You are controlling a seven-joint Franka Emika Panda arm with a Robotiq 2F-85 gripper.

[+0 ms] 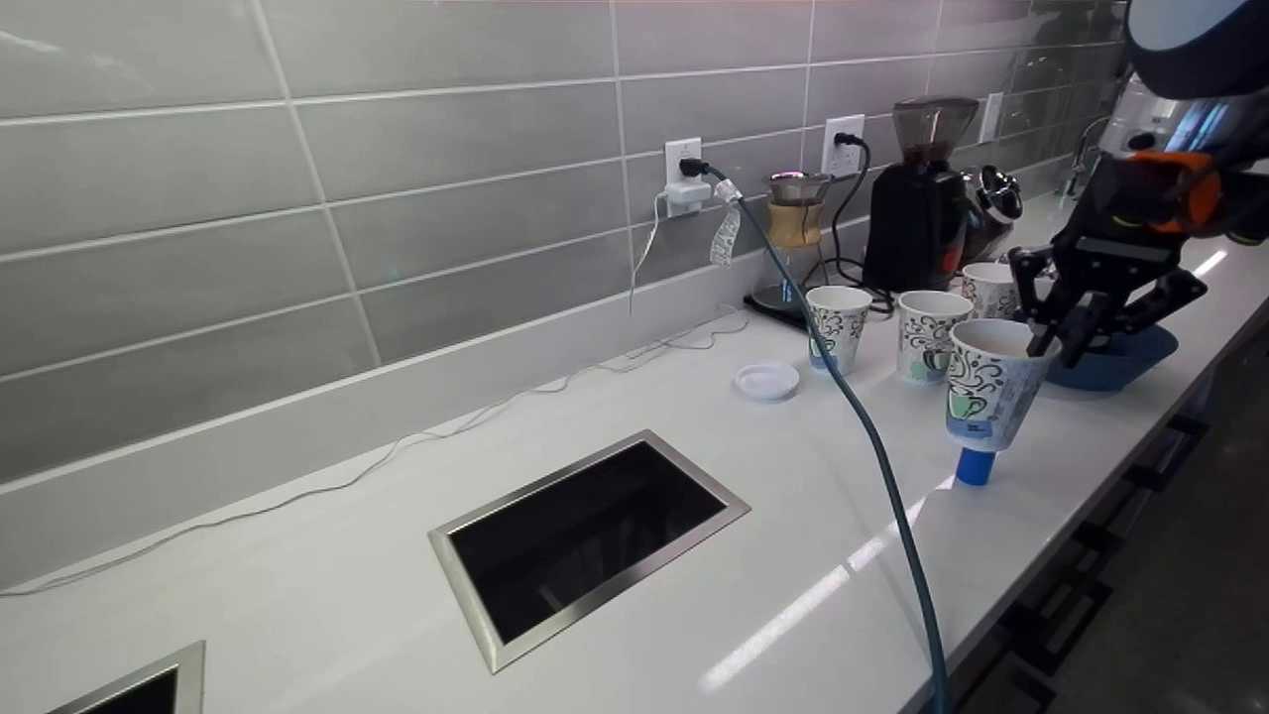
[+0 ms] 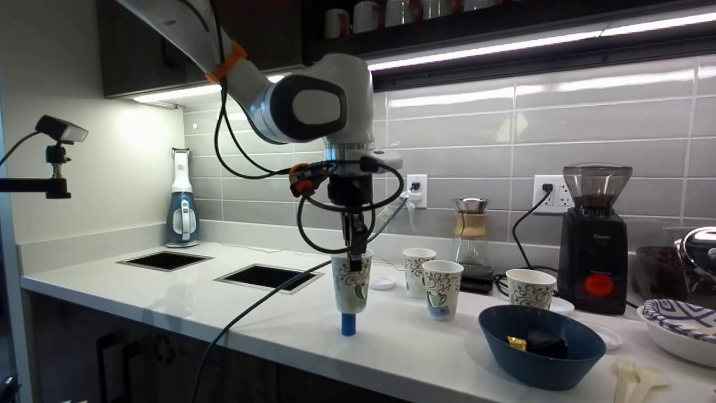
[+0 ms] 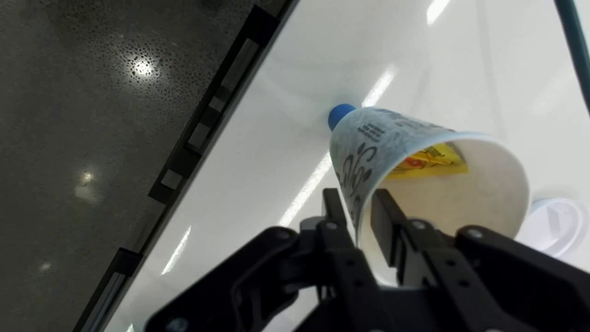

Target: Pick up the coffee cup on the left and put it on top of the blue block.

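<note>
Dark-swirled white coffee cup [image 1: 981,397], bright blue block [image 1: 976,467], black end effector [image 3: 357,200].

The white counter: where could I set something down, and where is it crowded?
Bare counter shows between the two framed dark panels and, in an exterior view, between one of them and the teal cable. Around the blue block it's crowded: the cup at the jaws is right above, with three other cups and the dark-blue bowl nearby.

You can read one faint recycling sign [image 2: 163,348] on the cabinet front [image 2: 251,366]; print on the grinder [image 2: 592,263] and coffee cup [image 3: 378,138] is too blurred.
</note>
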